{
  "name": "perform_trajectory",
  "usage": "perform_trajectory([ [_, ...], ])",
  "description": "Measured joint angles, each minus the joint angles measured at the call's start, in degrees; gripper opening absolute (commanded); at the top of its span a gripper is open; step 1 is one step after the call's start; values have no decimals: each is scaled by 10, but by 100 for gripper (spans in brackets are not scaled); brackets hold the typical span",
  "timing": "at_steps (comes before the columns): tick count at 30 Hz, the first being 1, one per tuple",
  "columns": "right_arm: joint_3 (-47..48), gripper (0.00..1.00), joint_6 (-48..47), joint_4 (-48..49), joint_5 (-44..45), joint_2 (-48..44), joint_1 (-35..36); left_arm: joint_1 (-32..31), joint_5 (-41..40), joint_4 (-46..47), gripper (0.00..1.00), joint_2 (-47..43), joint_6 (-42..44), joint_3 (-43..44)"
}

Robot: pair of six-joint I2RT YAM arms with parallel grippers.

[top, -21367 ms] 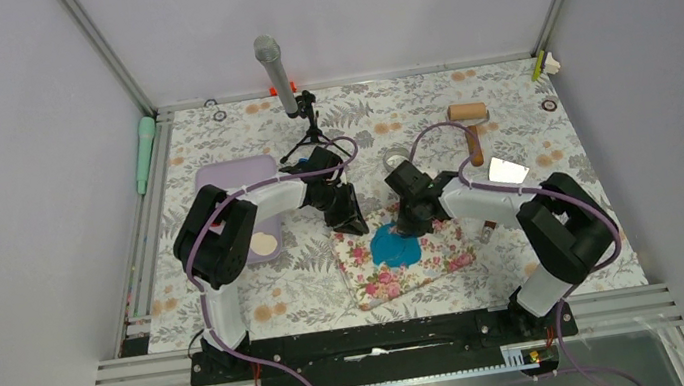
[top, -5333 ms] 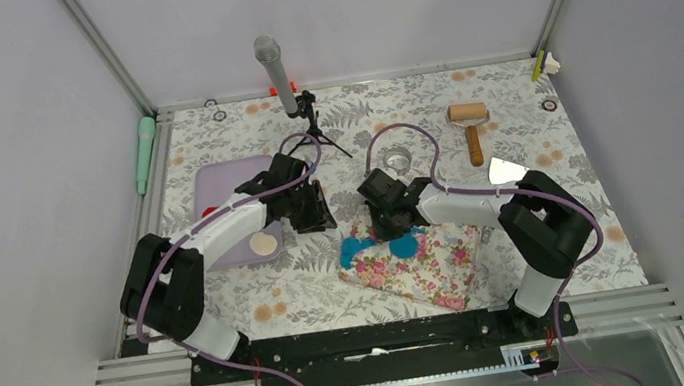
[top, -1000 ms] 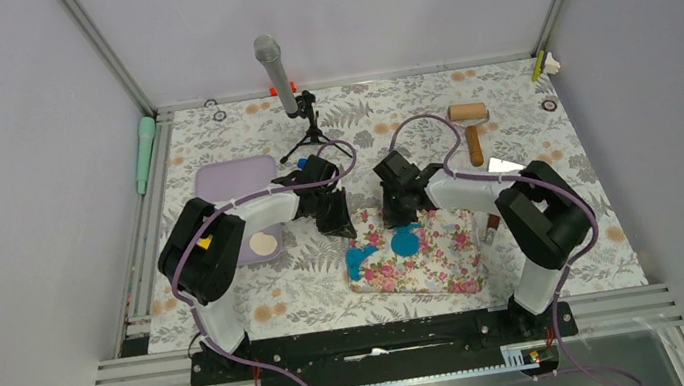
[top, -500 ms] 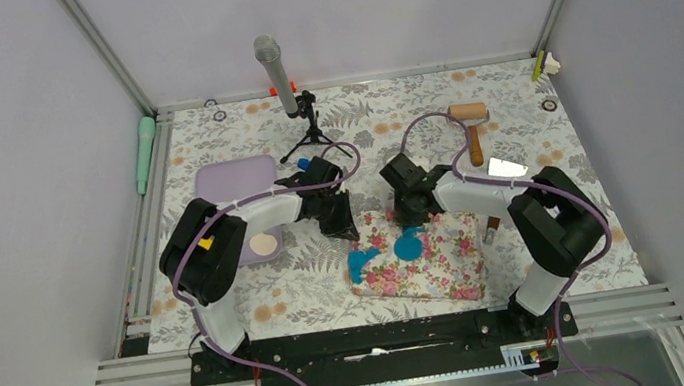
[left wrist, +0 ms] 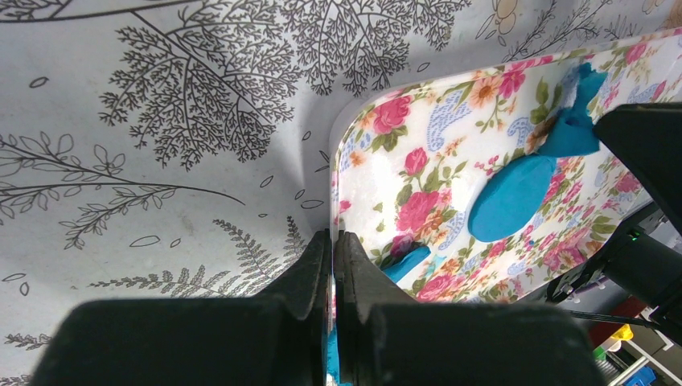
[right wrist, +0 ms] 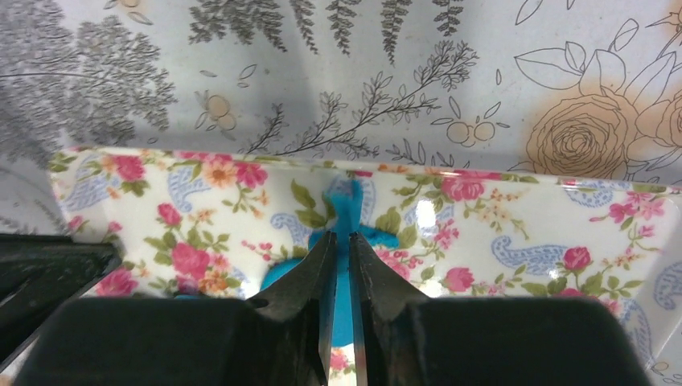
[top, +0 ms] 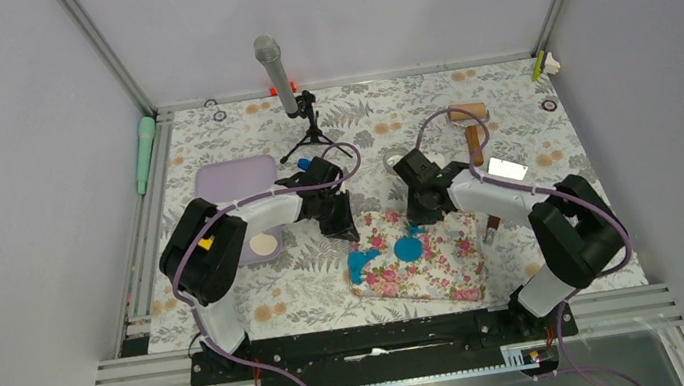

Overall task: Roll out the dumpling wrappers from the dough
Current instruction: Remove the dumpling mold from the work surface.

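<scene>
The floral pink mat (top: 429, 267) lies mid-table. A round blue wrapper (top: 410, 247) rests on it and shows in the left wrist view (left wrist: 511, 197). Ragged blue dough scraps lie at the mat's left (top: 360, 263). My left gripper (top: 343, 225) is shut on the mat's (left wrist: 418, 161) far left edge, which stands between the fingertips (left wrist: 332, 241). My right gripper (top: 419, 216) is shut on a thin strip of blue dough scrap (right wrist: 344, 211) at the mat's (right wrist: 523, 225) far edge, just behind the wrapper.
A wooden roller (top: 469, 120) lies at the back right, and a metal scraper (top: 506, 170) lies nearer. A purple board (top: 235, 190) with a cream disc (top: 265, 243) is at the left. A microphone on a tripod (top: 275, 71) stands behind. A ring cutter (top: 398, 158) sits behind the right gripper.
My right gripper has shifted to the right along the mat's far edge, now pinching the blue scrap. The left gripper has closed on the mat's edge.
</scene>
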Motion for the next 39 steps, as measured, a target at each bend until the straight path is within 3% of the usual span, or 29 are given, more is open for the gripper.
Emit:
perform_trajectory([
  [12,0,20,3,24,-45,-44,0,0,0,0,0,0,0,0],
  [26,2,20,3,57,-81,43,0,0,0,-1,0,0,0,0],
  [39,-74,20,4,60,-45,-35,-1,0,0,0,0,1,-1,0],
])
